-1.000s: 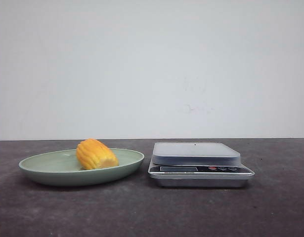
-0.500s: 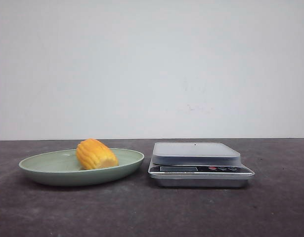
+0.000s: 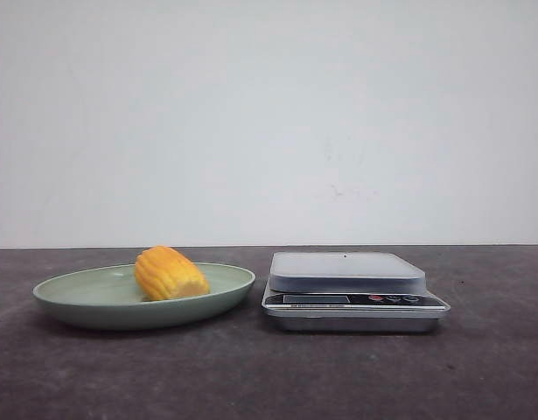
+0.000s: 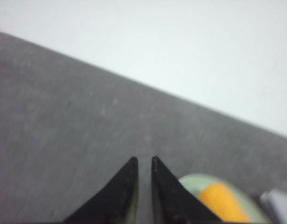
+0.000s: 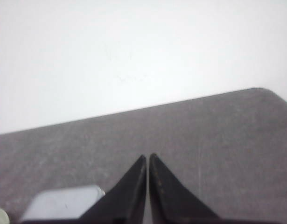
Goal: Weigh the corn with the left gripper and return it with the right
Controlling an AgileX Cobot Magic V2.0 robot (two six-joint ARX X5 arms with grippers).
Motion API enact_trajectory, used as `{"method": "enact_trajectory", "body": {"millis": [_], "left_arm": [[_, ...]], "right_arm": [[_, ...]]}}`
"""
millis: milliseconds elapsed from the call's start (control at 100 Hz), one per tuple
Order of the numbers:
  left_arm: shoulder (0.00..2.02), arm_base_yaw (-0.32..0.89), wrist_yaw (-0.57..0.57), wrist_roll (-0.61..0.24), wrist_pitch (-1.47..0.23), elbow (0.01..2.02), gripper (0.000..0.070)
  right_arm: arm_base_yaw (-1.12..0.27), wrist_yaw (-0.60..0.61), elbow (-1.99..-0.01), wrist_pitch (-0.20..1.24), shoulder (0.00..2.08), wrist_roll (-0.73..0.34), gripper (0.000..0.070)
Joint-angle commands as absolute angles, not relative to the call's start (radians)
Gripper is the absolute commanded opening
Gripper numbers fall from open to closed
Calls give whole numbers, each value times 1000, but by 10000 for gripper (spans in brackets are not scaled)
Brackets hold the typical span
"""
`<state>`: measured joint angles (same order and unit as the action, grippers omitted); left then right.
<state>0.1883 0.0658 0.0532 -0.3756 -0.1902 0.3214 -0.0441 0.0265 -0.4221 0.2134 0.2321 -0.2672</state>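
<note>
The corn (image 3: 171, 273), a stubby yellow-orange cob piece, lies on its side in the pale green plate (image 3: 67, 302) at the left of the table. The silver kitchen scale (image 3: 347, 271) stands right of the plate with nothing on its platform. Neither gripper shows in the front view. My left gripper (image 4: 143, 159) hangs over bare table with a narrow gap between its jaws and holds nothing; the corn (image 4: 222, 203) and plate (image 4: 192, 182) lie off to one side of it. My right gripper (image 5: 148, 156) is shut and empty, with the scale (image 5: 64, 203) beside it.
The table top (image 3: 269, 376) is dark grey, and a plain white wall (image 3: 269, 122) stands behind it. The scale's display and buttons (image 3: 373, 299) face the front. The table's far right corner (image 5: 269, 93) shows in the right wrist view.
</note>
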Motion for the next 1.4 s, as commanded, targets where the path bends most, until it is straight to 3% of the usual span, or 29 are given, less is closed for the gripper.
{"method": "enact_trajectory", "body": {"millis": [0, 90, 120, 160, 230, 280, 510, 780, 1060, 1390], "left_arm": [[268, 65, 36, -397, -197, 443, 13], [393, 65, -11, -357, -245, 609, 17], [434, 66, -25, -339, -262, 664, 41], [488, 66, -40, -321, -290, 737, 122], [574, 66, -65, -301, -341, 857, 365], [629, 66, -81, -299, -383, 934, 443], [823, 126, -114, -242, -530, 1158, 436], [1040, 313, -43, -230, -580, 1171, 435], [1365, 473, 20, -293, -514, 1171, 435], [1644, 532, 50, -376, -498, 1171, 435]], "right_arm": [[-44, 26, -503, 227, 305, -284, 3], [-44, 57, -600, 243, 384, -281, 8], [-44, 78, -631, 249, 408, -283, 40], [-44, 100, -670, 261, 441, -283, 156], [-44, 109, -734, 279, 499, -281, 409], [-44, 115, -775, 295, 537, -271, 486], [-52, 187, -913, 399, 644, -223, 485], [-81, 187, -956, 439, 660, -182, 485], [-91, 187, -956, 504, 659, -171, 485], [-93, 187, -956, 513, 658, -156, 485]]}}
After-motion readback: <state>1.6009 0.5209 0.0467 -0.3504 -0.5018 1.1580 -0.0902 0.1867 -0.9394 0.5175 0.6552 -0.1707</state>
